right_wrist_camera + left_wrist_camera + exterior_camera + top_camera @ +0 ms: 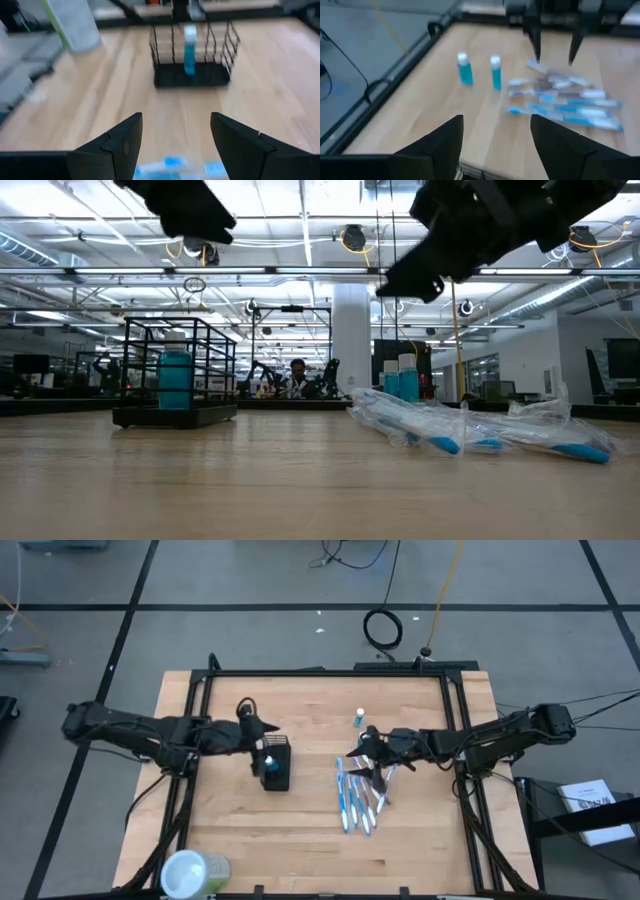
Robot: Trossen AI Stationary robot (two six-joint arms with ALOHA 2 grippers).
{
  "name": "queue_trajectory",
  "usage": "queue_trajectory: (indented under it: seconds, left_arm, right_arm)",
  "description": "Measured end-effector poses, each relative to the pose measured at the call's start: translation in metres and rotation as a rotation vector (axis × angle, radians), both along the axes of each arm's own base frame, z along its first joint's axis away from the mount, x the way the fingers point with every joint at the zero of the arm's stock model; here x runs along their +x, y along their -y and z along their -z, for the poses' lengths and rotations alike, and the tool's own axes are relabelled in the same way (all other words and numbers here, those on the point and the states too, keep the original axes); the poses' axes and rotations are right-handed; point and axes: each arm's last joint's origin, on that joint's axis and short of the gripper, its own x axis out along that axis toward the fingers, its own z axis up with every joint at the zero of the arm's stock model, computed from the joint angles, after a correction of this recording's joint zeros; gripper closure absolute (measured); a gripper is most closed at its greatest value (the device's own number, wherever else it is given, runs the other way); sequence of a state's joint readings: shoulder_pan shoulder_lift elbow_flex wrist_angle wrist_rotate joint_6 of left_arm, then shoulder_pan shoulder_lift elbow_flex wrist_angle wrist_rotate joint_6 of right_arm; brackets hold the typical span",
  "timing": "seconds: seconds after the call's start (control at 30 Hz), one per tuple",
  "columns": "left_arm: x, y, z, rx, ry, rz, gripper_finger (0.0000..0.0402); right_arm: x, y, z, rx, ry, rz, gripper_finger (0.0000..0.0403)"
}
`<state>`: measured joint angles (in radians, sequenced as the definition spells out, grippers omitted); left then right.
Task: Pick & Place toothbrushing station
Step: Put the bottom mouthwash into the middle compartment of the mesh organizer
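Black wire-mesh holder (275, 763) at frame centre holds one blue tube (190, 44). Plastic-wrapped blue toothbrushes (358, 798) lie right of it. Left gripper (262, 745) and right gripper (368, 768) both hang spread, empty.

Pale wooden table (300, 830) with a black metal frame (330, 671) around its edges, set on a grey floor (250, 635) crossed by dark lines. Pale-green translucent round container (195, 873) lying at the table's near left corner, well apart from everything else. Coiled black cable (382, 628) and a yellow cord (445, 590) on the floor beyond the far edge; a person (297, 378) seated far back in the room.
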<state>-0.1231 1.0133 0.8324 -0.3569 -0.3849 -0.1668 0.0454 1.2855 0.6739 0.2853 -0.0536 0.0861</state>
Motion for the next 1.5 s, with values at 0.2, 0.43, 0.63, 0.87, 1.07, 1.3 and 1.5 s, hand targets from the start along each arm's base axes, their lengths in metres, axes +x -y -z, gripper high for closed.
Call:
queue_trajectory:
  seconds: [0.2,0.43,0.63,0.87,1.07,1.3,1.5]
  left_arm:
    - [-0.028,-0.005,0.018,-0.018,0.101,-0.046,0.0178]
    - [-0.045,-0.010,0.021,0.004,0.312,-0.069,0.0179]
    - [-0.047,-0.015,0.022,0.033,0.352,-0.106,0.0183]
    - [-0.047,-0.023,0.021,0.074,0.354,-0.169,0.0183]
    - [-0.047,-0.028,0.019,0.120,0.357,-0.178,0.0183]
    - [-0.047,-0.030,0.017,0.119,0.373,-0.198,0.0183]
    - [-0.047,-0.030,0.017,0.085,0.392,-0.210,0.0183]
  right_arm:
    - [-0.023,0.007,-0.005,-0.008,-0.137,0.029,0.0177]
    - [-0.045,0.022,-0.003,-0.156,-0.223,0.313,0.0177]
    - [-0.054,0.044,0.030,-0.174,-0.260,0.422,0.0177]
    - [-0.069,0.066,0.068,-0.052,-0.192,0.429,0.0177]
    - [-0.077,0.076,0.090,-0.044,-0.089,0.381,0.0177]
    - [-0.072,0.091,0.107,0.002,-0.097,0.280,0.0177]
    - [-0.060,0.099,0.113,-0.002,-0.092,0.228,0.0177]
